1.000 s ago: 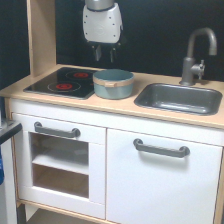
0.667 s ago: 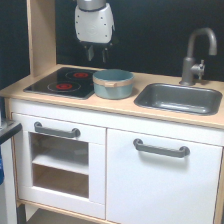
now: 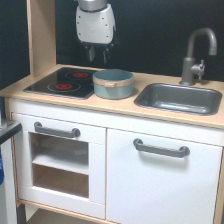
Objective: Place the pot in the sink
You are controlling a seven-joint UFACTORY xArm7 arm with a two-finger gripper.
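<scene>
Countertop [image 3: 125,106] of pale wood is what everything here rests on, and the pot [image 3: 113,83] is the thing to steer by: it stands upright on that counter, empty-looking, its small handle turned toward the exterior camera. Just beside the pot, toward the exterior view's left, lies the black stovetop [image 3: 62,82] with its red rings, the pot's edge touching or slightly overlapping it, I cannot tell which. Near the pot on the other side, toward the exterior view's right, is the sink [image 3: 178,98], sunk into the counter with a strip of bare wood between the two, and the faucet [image 3: 196,52] curves up behind it. Above the pot and a little toward the stovetop side hangs the gripper [image 3: 98,53], clear of the rim with open air between; it touches nothing. My guess is it hangs there to line up a descent onto the pot's rim, since the pot has yet to be lifted and carried across to the basin. Its dark fingers blur against the dark back wall, so whether they are spread or pressed together I cannot tell. The arm above is cut off by the top edge, and the pot's inside is hidden from this angle.
</scene>
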